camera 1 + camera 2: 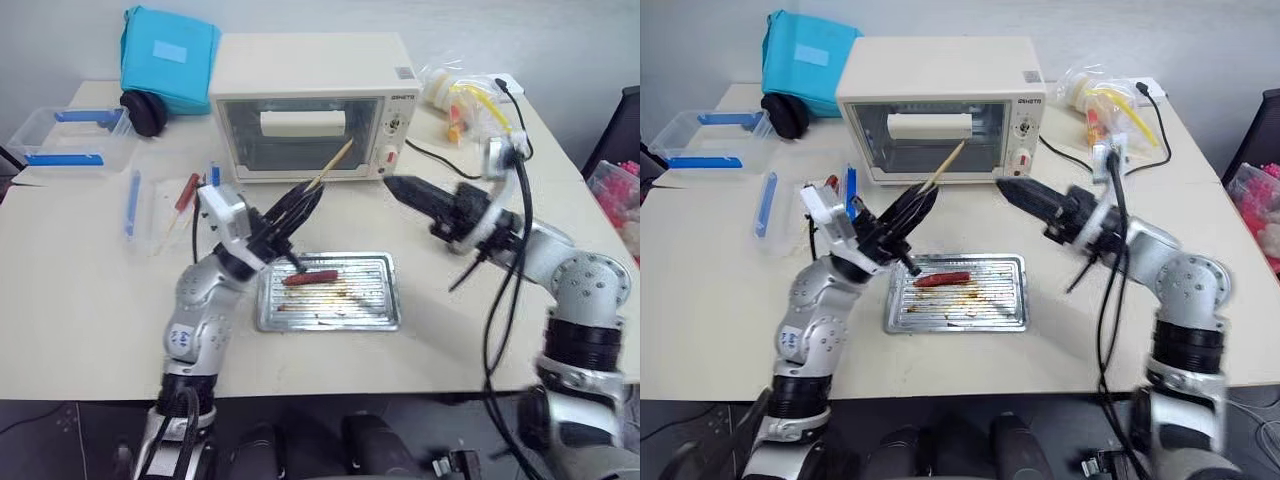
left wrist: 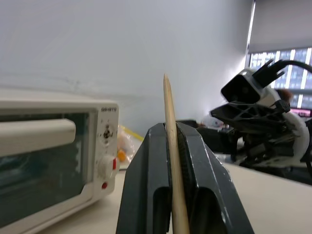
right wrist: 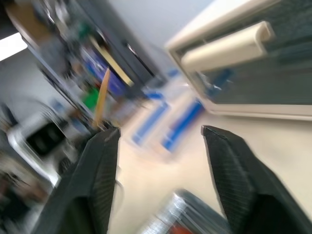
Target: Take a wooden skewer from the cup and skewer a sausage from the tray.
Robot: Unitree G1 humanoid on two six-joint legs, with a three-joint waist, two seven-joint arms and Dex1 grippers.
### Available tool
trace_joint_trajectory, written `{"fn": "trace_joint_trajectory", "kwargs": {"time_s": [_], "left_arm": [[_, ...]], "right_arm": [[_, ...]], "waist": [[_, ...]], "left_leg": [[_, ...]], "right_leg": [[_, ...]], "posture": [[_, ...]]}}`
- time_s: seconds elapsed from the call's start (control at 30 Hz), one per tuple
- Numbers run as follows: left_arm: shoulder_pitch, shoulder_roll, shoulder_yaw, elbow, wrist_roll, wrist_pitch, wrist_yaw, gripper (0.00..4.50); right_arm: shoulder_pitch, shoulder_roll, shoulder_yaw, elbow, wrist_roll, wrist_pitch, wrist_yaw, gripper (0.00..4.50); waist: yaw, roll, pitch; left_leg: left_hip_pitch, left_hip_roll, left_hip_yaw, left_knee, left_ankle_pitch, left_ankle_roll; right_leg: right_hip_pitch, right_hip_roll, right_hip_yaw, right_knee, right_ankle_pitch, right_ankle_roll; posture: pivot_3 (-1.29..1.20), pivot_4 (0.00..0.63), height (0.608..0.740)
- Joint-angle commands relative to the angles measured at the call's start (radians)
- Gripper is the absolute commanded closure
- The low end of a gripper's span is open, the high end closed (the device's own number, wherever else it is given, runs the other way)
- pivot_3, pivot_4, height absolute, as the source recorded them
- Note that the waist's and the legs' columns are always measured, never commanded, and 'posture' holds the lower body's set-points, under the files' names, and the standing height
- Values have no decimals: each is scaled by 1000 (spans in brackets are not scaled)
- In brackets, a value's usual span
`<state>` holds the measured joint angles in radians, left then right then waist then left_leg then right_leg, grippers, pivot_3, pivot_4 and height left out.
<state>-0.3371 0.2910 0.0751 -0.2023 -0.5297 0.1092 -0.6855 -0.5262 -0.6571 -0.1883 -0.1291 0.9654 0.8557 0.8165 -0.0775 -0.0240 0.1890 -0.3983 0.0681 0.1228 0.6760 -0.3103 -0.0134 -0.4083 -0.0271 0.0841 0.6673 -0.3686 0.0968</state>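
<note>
though thin, wooden skewer [image 2: 171, 146] (pale, pointed)

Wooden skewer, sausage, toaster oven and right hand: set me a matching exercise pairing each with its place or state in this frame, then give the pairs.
Things:
1. wooden skewer
2. sausage
3. toaster oven
4. right hand

Places or states:
A. lying on the ribbed tray
B. open and holding nothing, above the table
C. clamped in the shut left hand, tip pointing up toward the oven
D. standing at the back of the table, door closed

Pairs: 1-C, 2-A, 3-D, 4-B
</note>
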Motion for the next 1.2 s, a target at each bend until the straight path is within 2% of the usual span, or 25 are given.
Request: {"fn": "trace_joint_trajectory", "kwargs": {"time_s": [0.03, 0.07, 0.17, 0.27, 0.37, 0.53, 0.67, 0.7, 0.93, 1.07, 1.2], "left_arm": [[96, 120, 109, -28, -44, 13, -90, 4500], [131, 159, 147, -18, -49, 14, -105, 4500], [209, 222, 230, -13, -63, 17, -118, 4500], [281, 243, 302, -43, -85, 33, -93, 4500], [343, 240, 356, -79, -104, 51, -57, 4500], [394, 229, 392, -112, -118, 66, -13, 4500], [382, 226, 386, -110, -119, 74, 6, 4500], [379, 224, 387, -109, -121, 76, 11, 4500], [373, 203, 368, -126, -116, 89, 45, 4500], [380, 198, 366, -140, -113, 91, 55, 4500], [392, 195, 367, -158, -116, 95, 65, 4500]], "right_arm": [[139, -107, 86, -11, -248, -344, 311, 382], [191, -132, 105, 18, -325, -470, 375, 25], [276, -133, 96, 99, -420, -683, 462, 25], [304, -103, 62, 172, -452, -820, 485, 25], [317, -103, 59, 231, -475, -881, 511, 25], [212, -91, 140, 157, -466, -732, 478, 25], [-1, -40, 317, 54, -503, -470, 418, 25], [-44, -15, 356, 56, -526, -453, 412, 25], [-251, 211, 603, 241, -766, -465, 324, 25], [-311, 319, 655, 345, -841, -478, 276, 25], [-333, 360, 669, 418, -891, -514, 266, 25]], "waist": [[-6, 0, 0], [-7, 0, 0], [-6, 0, 0], [-5, -1, 1], [-3, -2, 1], [-1, -2, 1], [-10, -2, 1], [-11, -2, 1], [-5, -2, 1], [-8, -3, 1], [-8, -3, 1]], "left_leg": [[0, 0, 0, -2, 0, 0], [0, 0, 0, -2, 0, 0], [3, 0, 0, -1, 0, 0], [16, 0, 0, -5, -1, 0], [29, -1, 0, -11, -2, 0], [30, -1, -2, -11, -2, 0], [31, 0, -2, -12, -2, 0], [31, 0, -2, -12, -2, -1], [26, 0, -3, -12, -3, -2], [26, -2, -3, -10, -3, -1], [27, -2, -3, -10, -3, -1]], "right_leg": [[0, 0, 0, -2, 0, 0], [0, 0, 0, -2, 0, 0], [2, 0, 0, -2, 0, 0], [18, 0, 0, -6, 0, 0], [31, -1, -1, -12, 0, 0], [33, -3, -2, -14, 0, 0], [32, -2, -2, -12, 0, 0], [31, -2, -2, -11, 0, 0], [28, -4, -7, -13, -1, -2], [29, -8, -15, -12, -1, -2], [28, -12, -25, -9, -1, -3]], "posture": [[0, 150, 740], [0, 150, 740], [0, 150, 740], [0, 150, 740], [0, 150, 740], [0, 150, 740], [0, 150, 740], [0, 150, 740], [0, 150, 740], [0, 150, 740], [0, 150, 740]]}}
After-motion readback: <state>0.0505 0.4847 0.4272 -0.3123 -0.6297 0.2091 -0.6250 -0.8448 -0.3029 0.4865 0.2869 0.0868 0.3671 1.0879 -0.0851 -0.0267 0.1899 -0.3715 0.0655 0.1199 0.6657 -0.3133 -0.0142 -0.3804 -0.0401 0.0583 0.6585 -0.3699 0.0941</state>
